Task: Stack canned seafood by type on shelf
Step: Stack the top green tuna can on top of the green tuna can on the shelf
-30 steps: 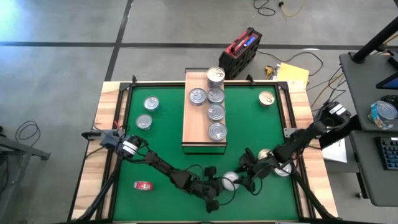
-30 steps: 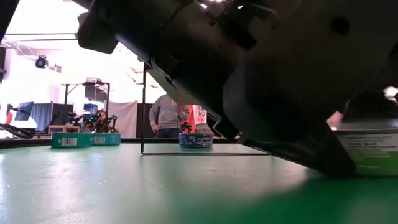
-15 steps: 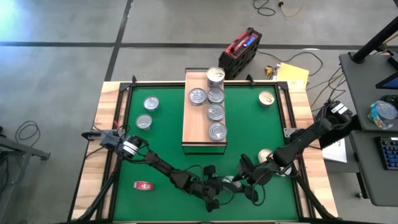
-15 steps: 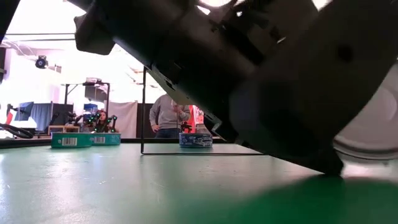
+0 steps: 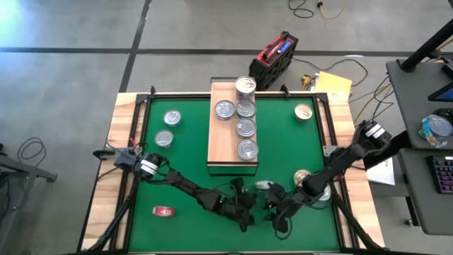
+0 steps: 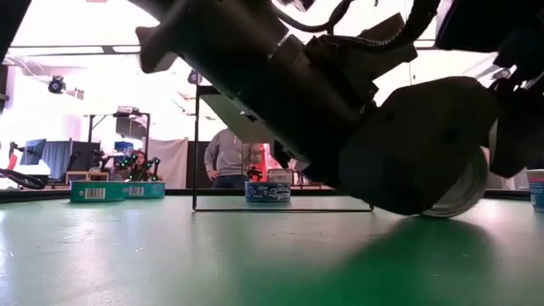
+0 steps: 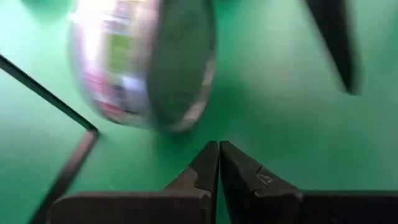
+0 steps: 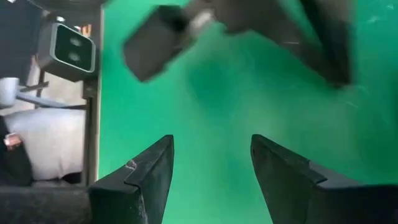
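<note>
1. The long rectangular light-wood shelf [image 5: 223,145] stands mid-counter on the green mat [image 5: 177,170]. It carries six small round flat metal tins with silver lids [image 5: 245,128], five in a column along one edge, the back two stacked, and one beside them.
2. Loose tins lie apart on the mat: two silver-lidded tins [image 5: 168,128] on the left arm's side, a gold-lidded tin [image 5: 304,112] at the far right, and another gold-lidded tin [image 5: 303,177] by the right forearm.
3. One silver tin [image 7: 146,59] is tipped up on its edge near the mat's front, between the two claws; the low view shows its round face tilted, rim on the mat.
4. The left claw [image 7: 219,163] sits just beside this tin, its fingers pressed together and holding nothing.
5. The right claw [image 8: 210,165] is spread, with bare mat between its fingers and nothing pinched; it hovers low at the front of the mat.
6. Handling, as I judge it: the tin is rigid and moderately heavy for its size, and its smooth metal is slippery. On edge it may roll or topple.
7. Best hold, I think: across the side wall at opposite points once it lies flat, not on the lid.
8. A small flat red object [image 5: 163,210] lies at the front left, not part of the stacking.
</note>
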`<state>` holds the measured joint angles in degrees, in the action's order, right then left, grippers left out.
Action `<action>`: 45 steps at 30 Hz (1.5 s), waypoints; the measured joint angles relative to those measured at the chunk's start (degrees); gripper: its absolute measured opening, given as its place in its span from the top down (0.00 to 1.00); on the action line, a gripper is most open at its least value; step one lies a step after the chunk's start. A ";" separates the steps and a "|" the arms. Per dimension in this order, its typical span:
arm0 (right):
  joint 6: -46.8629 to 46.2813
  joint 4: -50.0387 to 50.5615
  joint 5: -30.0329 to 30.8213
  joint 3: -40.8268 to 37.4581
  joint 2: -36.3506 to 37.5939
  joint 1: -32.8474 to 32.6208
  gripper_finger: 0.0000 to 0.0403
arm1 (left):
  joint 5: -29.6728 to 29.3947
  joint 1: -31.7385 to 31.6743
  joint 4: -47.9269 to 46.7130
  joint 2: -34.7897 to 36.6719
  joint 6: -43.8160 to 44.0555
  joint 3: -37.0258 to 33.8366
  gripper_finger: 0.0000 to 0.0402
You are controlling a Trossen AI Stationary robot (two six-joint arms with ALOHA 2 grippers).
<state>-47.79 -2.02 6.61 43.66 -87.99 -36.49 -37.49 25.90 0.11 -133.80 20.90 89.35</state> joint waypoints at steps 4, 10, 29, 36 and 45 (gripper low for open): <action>-0.01 1.38 -0.80 0.00 0.47 0.00 0.51 | 0.89 0.47 -0.64 0.00 -0.23 0.81 1.00; -1.09 8.59 -2.15 0.00 5.23 -0.60 0.52 | 0.83 0.26 -1.25 -0.02 -0.13 0.84 1.00; 14.28 18.30 22.60 -0.04 12.46 1.76 0.28 | 0.75 1.10 -1.41 -0.02 -1.06 0.84 1.00; 16.97 9.42 23.17 -0.04 8.19 4.53 0.14 | 0.52 1.75 -1.41 -0.02 -1.91 0.95 1.00; 19.88 3.02 26.13 -0.04 3.97 4.90 0.14 | -0.30 6.58 -2.52 6.05 -6.16 1.06 1.00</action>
<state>-27.91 1.00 32.73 43.62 -84.02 -31.59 -37.79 32.48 -2.41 -127.74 14.74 90.41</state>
